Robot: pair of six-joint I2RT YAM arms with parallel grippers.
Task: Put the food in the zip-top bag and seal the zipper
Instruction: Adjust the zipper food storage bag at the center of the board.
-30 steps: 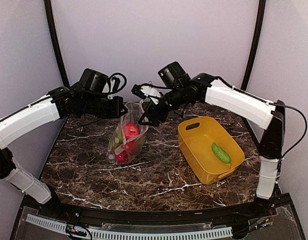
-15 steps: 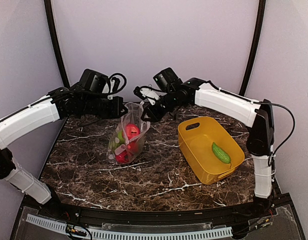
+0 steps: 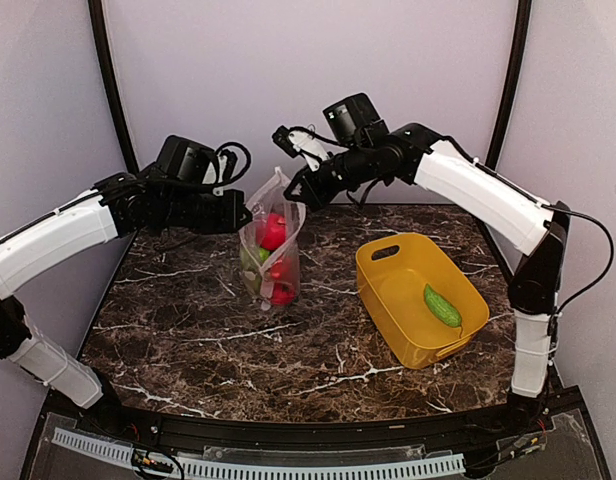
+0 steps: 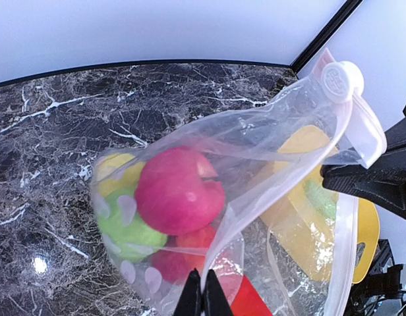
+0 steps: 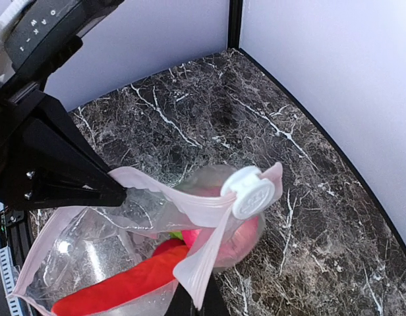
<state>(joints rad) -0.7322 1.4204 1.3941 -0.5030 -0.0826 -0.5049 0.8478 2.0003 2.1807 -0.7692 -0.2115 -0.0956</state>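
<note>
As the zip-top bag [image 3: 271,240] hung between them, left tool [image 4: 203,297] and right tool [image 5: 193,301] each clamped its mouth edge. The food [image 4: 178,191] lay below both.

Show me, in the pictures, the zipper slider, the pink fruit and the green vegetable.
zipper slider [image 4: 342,79], left wrist view, centre of white cap
pink fruit [image 4: 176,191], left wrist view, middle of its side
green vegetable [image 3: 441,305], top external view, middle of its body
</note>
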